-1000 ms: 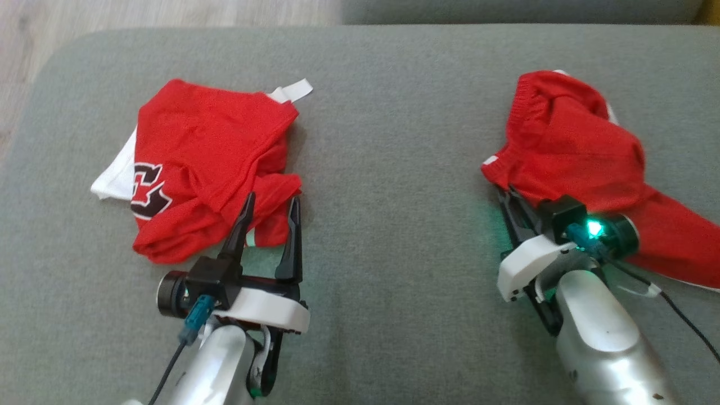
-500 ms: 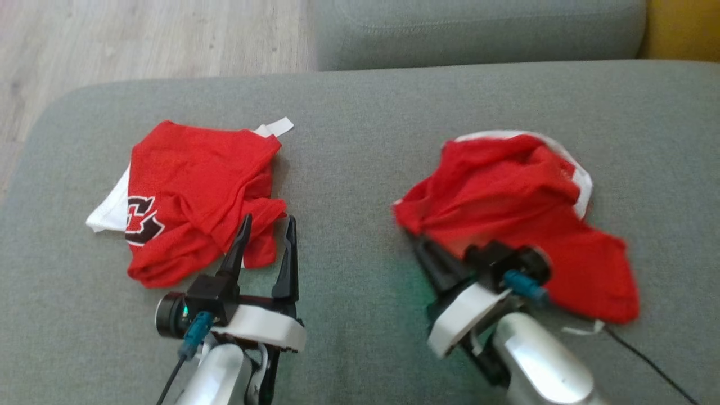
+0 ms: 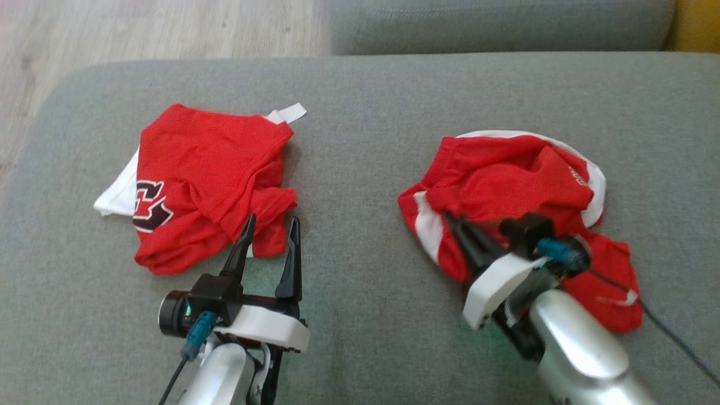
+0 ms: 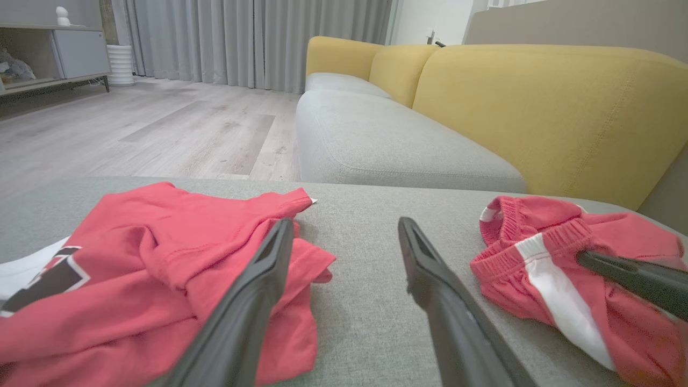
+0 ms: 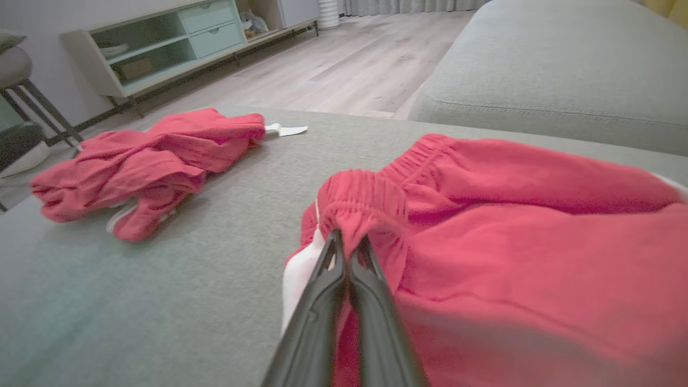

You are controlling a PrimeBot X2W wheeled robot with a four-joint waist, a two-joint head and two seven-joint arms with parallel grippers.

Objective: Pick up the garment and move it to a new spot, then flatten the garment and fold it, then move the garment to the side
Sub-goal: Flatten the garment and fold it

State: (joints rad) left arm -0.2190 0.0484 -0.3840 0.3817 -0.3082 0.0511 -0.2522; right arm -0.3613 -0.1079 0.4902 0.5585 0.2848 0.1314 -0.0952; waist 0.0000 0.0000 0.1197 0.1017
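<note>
The garment, red shorts with white side stripes and an elastic waistband, lies bunched on the right half of the grey cushion. My right gripper is shut on its waistband, which the right wrist view shows pinched between the fingertips with the shorts spread behind. My left gripper stands open at the near edge of a crumpled red shirt, nothing between its fingers. In the left wrist view that gripper points between the shirt and the shorts.
A strip of bare cushion separates the two red pieces. Beyond lie another grey seat and yellow backrests. Wooden floor runs off the far left edge. A low shelf unit stands across the room.
My right gripper has dragged the shorts leftward toward the cushion's middle and the fabric has rebunched. The left arm and the shirt stay put; the head camera has shifted.
</note>
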